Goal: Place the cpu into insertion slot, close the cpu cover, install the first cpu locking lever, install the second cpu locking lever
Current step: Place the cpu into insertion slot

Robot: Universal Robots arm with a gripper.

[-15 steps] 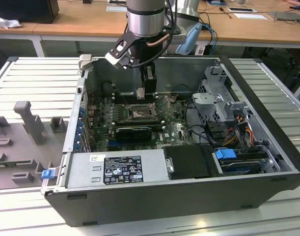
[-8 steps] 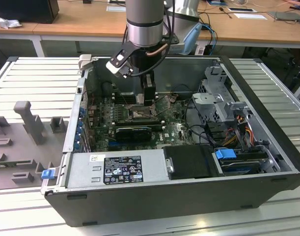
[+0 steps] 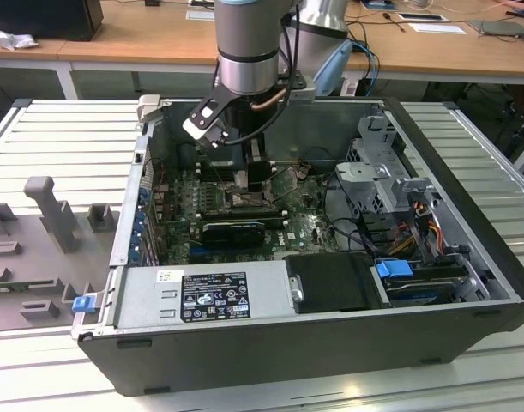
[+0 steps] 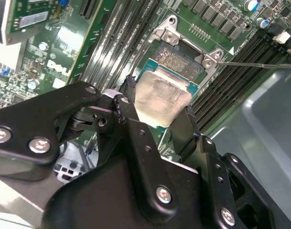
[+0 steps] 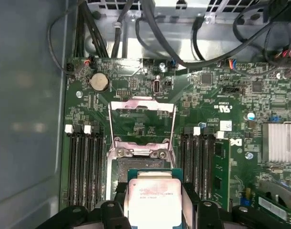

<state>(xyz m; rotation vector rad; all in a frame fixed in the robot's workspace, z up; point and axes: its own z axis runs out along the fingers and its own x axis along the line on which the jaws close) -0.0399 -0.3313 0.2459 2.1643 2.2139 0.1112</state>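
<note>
Claw (image 4: pixel 158 102) grips the cpu (image 4: pixel 160 93) narrowly by two opposite edges, over the open socket (image 4: pixel 176 58).

Your arm (image 3: pixel 249 43) is a grey cylinder with dark rings and a pale blue cap (image 3: pixel 333 67), and a black cable (image 3: pixel 286 39) loops alongside it. Your tool (image 4: pixel 158 101) is matte black, its linked fingers (image 4: pixel 135 138) studded with silver screws (image 4: pixel 164 193).

The motherboard (image 3: pixel 306 228) is laid in the open computer case (image 3: pixel 467 180). In the exterior view, the power supply (image 3: pixel 212 293) is set nearer the camera and the drive cage (image 3: pixel 383 163) at the exterior view's right. The cpu (image 5: pixel 152 200) is clamped in the gripper (image 5: pixel 155 211) just over the socket (image 4: pixel 176 59), which is flanked on both sides by memory slots (image 5: pixel 85 167). The cpu cover (image 5: pixel 135 103) is swung up off the socket.
</note>
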